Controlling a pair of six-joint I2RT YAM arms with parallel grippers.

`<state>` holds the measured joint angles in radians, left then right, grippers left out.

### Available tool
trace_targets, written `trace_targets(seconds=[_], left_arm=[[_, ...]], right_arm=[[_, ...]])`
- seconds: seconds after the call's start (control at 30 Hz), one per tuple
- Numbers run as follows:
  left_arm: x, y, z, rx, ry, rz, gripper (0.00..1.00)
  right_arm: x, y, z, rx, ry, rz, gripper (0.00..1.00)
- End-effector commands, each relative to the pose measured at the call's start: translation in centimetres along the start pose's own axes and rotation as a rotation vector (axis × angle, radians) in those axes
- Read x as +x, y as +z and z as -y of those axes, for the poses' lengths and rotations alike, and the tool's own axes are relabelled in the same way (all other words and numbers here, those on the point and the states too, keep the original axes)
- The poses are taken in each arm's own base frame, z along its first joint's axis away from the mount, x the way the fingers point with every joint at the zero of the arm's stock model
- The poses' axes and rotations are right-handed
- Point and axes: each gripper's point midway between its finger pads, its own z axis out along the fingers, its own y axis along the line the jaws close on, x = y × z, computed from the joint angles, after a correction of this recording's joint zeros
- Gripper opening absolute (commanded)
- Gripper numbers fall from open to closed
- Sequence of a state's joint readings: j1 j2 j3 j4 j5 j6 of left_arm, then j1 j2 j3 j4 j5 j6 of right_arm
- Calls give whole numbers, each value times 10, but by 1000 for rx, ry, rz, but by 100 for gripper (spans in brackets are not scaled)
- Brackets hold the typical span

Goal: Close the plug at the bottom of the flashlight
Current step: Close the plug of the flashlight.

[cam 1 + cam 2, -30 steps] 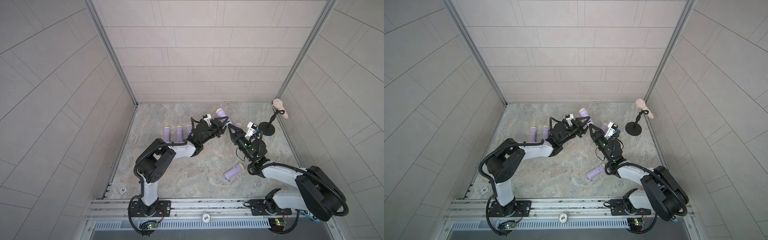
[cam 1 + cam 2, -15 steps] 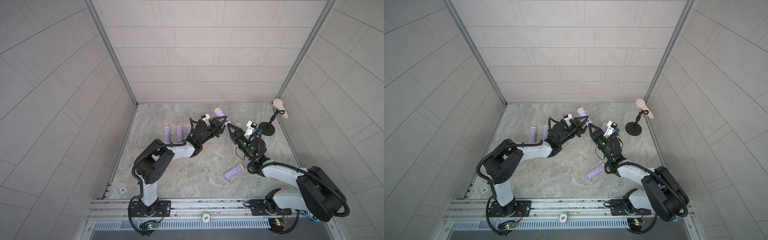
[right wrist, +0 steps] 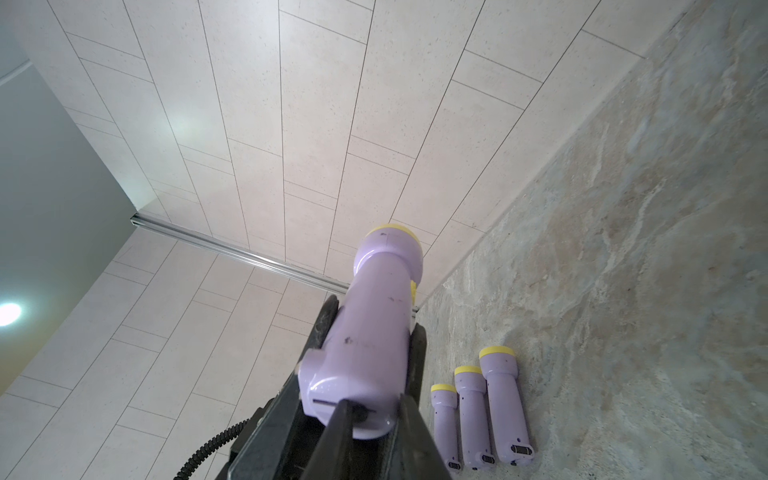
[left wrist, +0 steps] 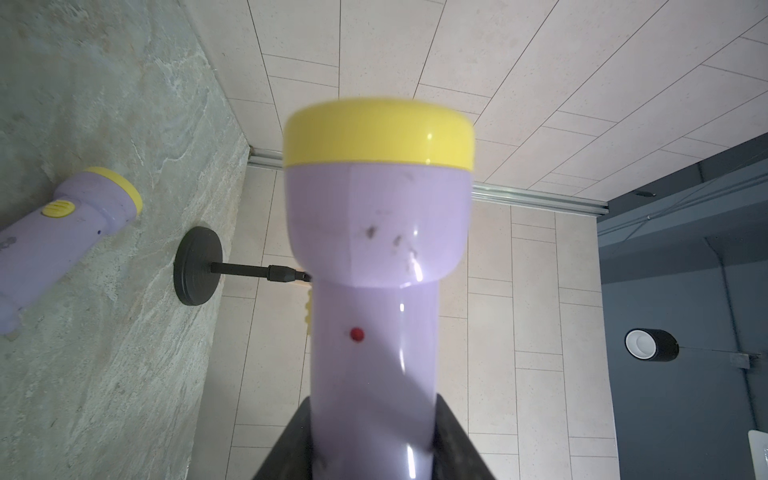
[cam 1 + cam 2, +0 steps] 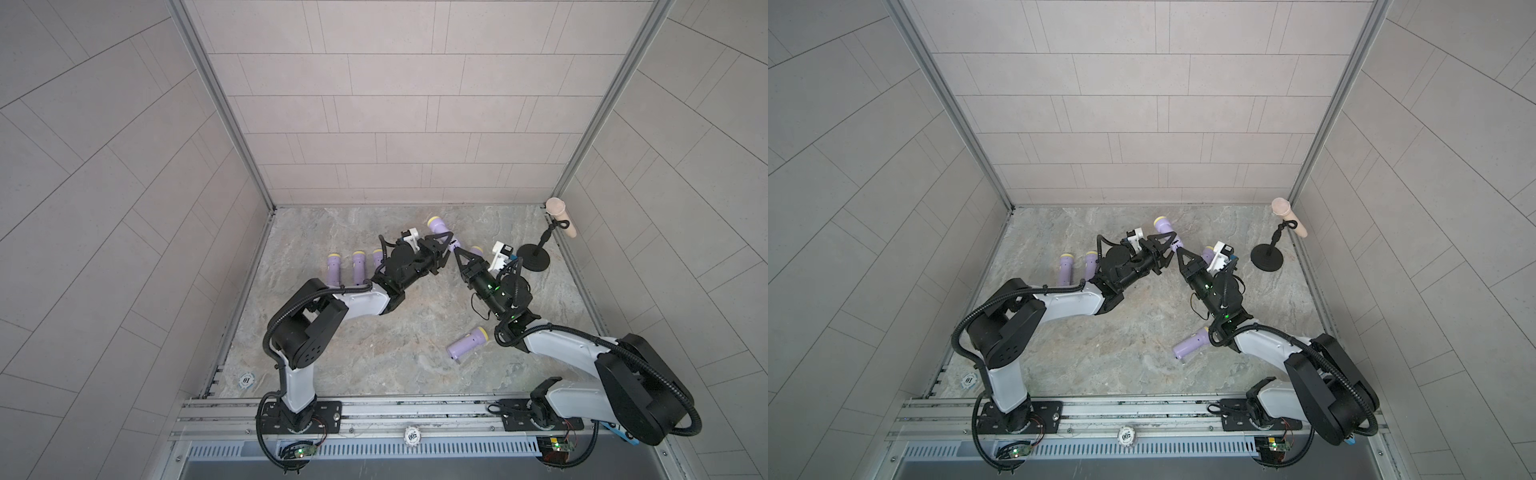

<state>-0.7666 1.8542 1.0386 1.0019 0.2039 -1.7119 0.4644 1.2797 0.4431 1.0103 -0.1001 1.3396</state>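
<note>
A purple flashlight [image 5: 441, 229] with a yellow head is held off the floor, tilted, head toward the back wall. My left gripper [image 5: 441, 246] is shut on its barrel; in the left wrist view both black fingers [image 4: 453, 440] press the sides of the flashlight [image 4: 374, 257]. My right gripper [image 5: 457, 251] meets the flashlight's bottom end in both top views [image 5: 1179, 251]. In the right wrist view my right gripper's fingers are apart at the base of the flashlight [image 3: 374, 324].
Three purple flashlights [image 5: 358, 266] lie side by side on the stone floor at the left, also in the right wrist view [image 3: 473, 415]. Another flashlight [image 5: 476, 250] lies behind the right arm, another [image 5: 467, 343] at the front. A black stand [image 5: 533, 259] is at the back right.
The right gripper's fingers are still apart at the flashlight's bottom end. The left gripper keeps its hold; the flashlight has barely shifted.
</note>
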Motion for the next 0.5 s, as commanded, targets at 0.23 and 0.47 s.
trace_targets(seconds=[0.23, 0.47], left_arm=[[84, -14, 62, 162, 13, -279, 0], [84, -16, 69, 178, 21, -276, 0]], right_arm=[[-3, 1, 40, 182, 14, 26, 23], [3, 0, 59, 239, 44, 15, 22]])
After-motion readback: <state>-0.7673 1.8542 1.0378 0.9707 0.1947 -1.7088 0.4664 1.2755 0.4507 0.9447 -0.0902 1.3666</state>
